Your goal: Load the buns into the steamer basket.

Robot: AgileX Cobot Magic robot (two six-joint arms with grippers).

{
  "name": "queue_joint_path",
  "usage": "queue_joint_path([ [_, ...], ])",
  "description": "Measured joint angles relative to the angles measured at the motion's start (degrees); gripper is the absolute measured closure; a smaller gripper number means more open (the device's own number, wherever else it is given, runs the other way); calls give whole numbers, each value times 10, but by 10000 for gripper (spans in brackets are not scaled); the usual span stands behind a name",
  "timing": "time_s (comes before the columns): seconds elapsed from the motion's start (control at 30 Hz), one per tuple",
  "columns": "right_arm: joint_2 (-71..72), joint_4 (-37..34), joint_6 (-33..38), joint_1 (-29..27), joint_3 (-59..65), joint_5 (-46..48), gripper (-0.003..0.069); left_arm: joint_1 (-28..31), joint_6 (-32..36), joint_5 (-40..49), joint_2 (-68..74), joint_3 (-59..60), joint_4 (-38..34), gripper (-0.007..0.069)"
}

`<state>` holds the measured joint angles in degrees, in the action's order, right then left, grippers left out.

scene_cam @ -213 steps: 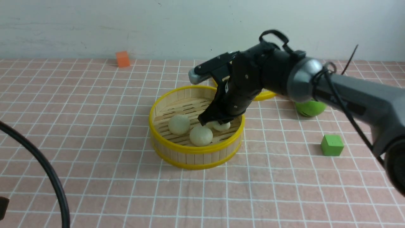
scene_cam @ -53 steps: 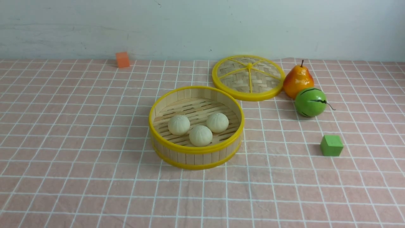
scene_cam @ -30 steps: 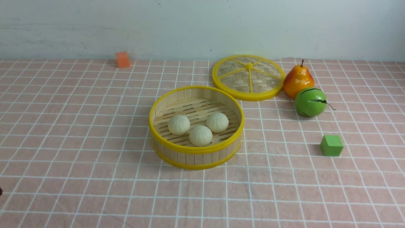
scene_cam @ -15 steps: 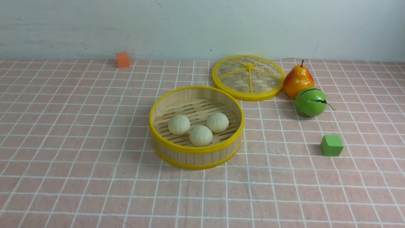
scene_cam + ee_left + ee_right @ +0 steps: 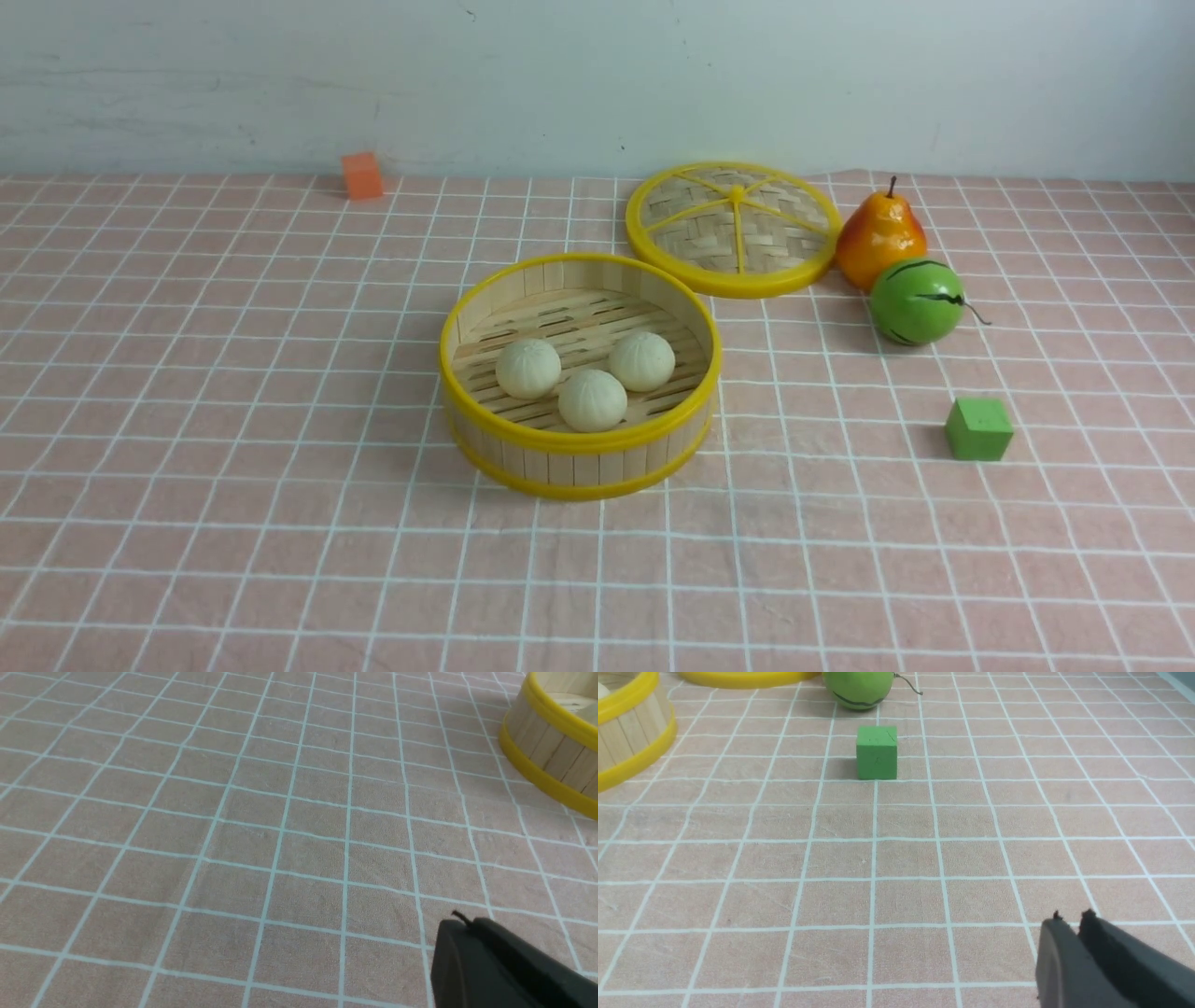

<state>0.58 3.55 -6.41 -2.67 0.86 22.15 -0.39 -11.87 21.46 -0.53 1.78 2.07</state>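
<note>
both grippers, left [image 5: 460, 919] pressed together and right [image 5: 1069, 917] barely parted, hold nothing; well ahead, all 3 buns [image 5: 591, 399] sit in the basket [image 5: 579, 439], so the task looks done.

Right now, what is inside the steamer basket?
Three buns sit on the slatted floor of the steamer basket, clustered toward its front. The front wall hides the floor strip just behind it.

Left gripper [image 5: 460, 921]: matte black plastic, rounded tip, thin black nub at its end. Right gripper [image 5: 1071, 919]: dark grey and black fingers, ragged tips, narrow seam between them.
</note>
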Motion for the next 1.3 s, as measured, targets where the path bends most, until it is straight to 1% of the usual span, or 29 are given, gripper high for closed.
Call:
queue_joint_path([
  [0.67, 0, 0, 0, 0, 0, 0, 573, 0, 0, -1, 0, 0, -4, 638],
  [1.3, 0, 0, 0, 0, 0, 0, 564, 0, 0, -1, 0, 0, -4, 638],
])
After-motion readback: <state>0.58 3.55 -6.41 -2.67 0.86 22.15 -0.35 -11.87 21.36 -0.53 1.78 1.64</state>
